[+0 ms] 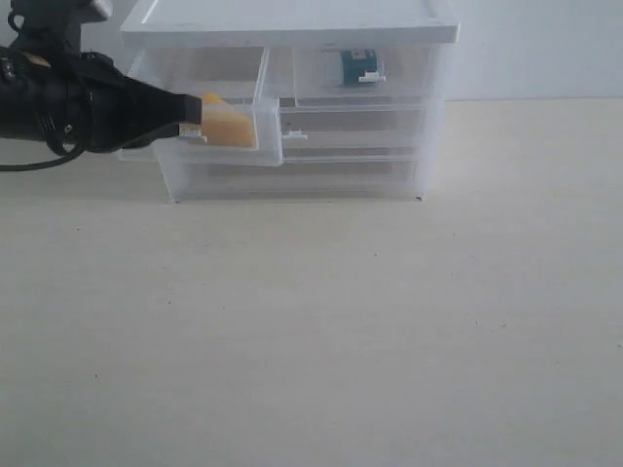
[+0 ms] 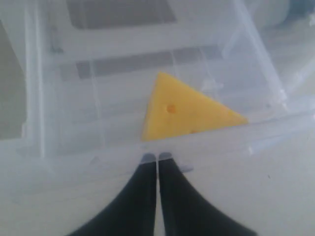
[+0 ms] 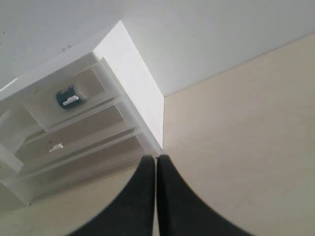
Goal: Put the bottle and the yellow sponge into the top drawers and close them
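Note:
The top left drawer (image 1: pixel 269 148) stands pulled out of the white-topped cabinet (image 1: pixel 292 21), and the yellow sponge (image 1: pixel 230 125) lies inside it. In the left wrist view the sponge (image 2: pixel 187 112) shows just behind the drawer's clear front wall (image 2: pixel 74 160). My left gripper (image 1: pixel 193 109) is shut on the front of that drawer. The bottle (image 1: pixel 360 66) lies in the top right drawer (image 1: pixel 414 73), which is pushed in. My right gripper (image 3: pixel 156 158) is shut and empty, away from the cabinet's corner; the exterior view does not show it.
Two full-width clear drawers (image 1: pixel 350 131) sit pushed in below the top ones. The cabinet stands at the back of a pale table (image 1: pixel 321 331), against a white wall (image 1: pixel 545 49). The right wrist view shows the bottle (image 3: pixel 69 95) through the cabinet.

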Tool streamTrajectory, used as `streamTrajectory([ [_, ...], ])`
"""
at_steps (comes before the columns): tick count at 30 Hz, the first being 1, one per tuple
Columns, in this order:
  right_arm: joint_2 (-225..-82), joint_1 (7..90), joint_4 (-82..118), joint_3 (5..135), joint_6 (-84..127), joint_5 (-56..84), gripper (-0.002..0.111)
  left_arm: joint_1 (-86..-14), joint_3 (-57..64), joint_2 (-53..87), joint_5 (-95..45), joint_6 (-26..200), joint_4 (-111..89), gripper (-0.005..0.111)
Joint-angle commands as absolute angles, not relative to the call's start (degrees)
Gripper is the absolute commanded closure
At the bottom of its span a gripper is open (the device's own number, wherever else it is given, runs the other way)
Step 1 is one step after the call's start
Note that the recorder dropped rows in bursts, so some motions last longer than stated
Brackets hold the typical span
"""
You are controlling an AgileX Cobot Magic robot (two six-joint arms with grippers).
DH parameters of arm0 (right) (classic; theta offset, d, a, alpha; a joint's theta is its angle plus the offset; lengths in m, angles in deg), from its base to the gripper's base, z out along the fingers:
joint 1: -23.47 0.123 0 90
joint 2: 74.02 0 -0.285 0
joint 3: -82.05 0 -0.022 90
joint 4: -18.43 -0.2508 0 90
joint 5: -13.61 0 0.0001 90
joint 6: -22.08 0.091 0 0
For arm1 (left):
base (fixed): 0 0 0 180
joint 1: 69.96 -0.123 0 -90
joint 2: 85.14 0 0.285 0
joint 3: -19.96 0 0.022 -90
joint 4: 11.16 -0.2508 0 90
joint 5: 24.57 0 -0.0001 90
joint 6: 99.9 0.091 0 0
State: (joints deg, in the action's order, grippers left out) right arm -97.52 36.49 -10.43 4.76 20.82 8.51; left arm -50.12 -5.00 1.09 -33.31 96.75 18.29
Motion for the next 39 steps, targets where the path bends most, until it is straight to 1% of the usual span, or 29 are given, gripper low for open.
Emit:
streamTrajectory([
  [1, -97.8, 36.1, -10.2, 4.8, 20.7, 8.2, 0.107, -50.1, -1.6, -1.9, -30.3, 96.4, 17.8, 0.103],
  [10, -97.8, 36.1, -10.2, 4.8, 20.7, 8.2, 0.107, -50.1, 4.2, -11.4, -23.2, 97.8, 17.5, 0.103],
  [16, -97.8, 36.1, -10.2, 4.8, 20.7, 8.2, 0.107, -50.2, 7.2, -12.9, -16.4, 99.5, 17.3, 0.103],
  [21, -97.8, 36.1, -10.2, 4.8, 20.7, 8.2, 0.107, -51.7, 8.4, -12.7, -19.6, 99.5, 17.3, 0.103],
  [23, -97.8, 36.1, -10.2, 4.8, 20.7, 8.2, 0.107, -52.2, 7.7, -9.0, -30.6, 99.5, 17.3, 0.103],
  [25, -97.8, 36.1, -10.2, 4.8, 20.7, 8.2, 0.107, -52.2, 5.1, -5.8, -34.5, 98.6, 17.9, 0.103],
  [27, -97.8, 36.1, -10.2, 4.8, 20.7, 8.2, 0.107, -52.2, -1.5, -1.5, -36.4, 96.4, 17.9, 0.103],
  [29, -97.8, 36.1, -10.2, 4.8, 20.7, 8.2, 0.107, -53.1, -6.4, 1.2, -34.6, 96.1, 17.9, 0.103],
  [30, -97.8, 36.1, -10.2, 4.8, 20.7, 8.2, 0.107, -54.5, -9.3, 3.4, -33.1, 96.1, 17.9, 0.103],
  [31, -97.8, 36.1, -10.2, 4.8, 20.7, 8.2, 0.107, -57.5, -12.5, 6.1, -32.2, 95.3, 17.9, 0.103],
  [35, -97.8, 36.1, -10.2, 4.8, 20.7, 8.2, 0.107, -67.1, -17.4, 16.6, -33.6, 95.3, 17.9, 0.103],
  [39, -97.8, 36.1, -10.2, 4.8, 20.7, 8.2, 0.107, -70.0, -20.9, 29.4, -32.8, 95.0, 17.9, 0.103],
])
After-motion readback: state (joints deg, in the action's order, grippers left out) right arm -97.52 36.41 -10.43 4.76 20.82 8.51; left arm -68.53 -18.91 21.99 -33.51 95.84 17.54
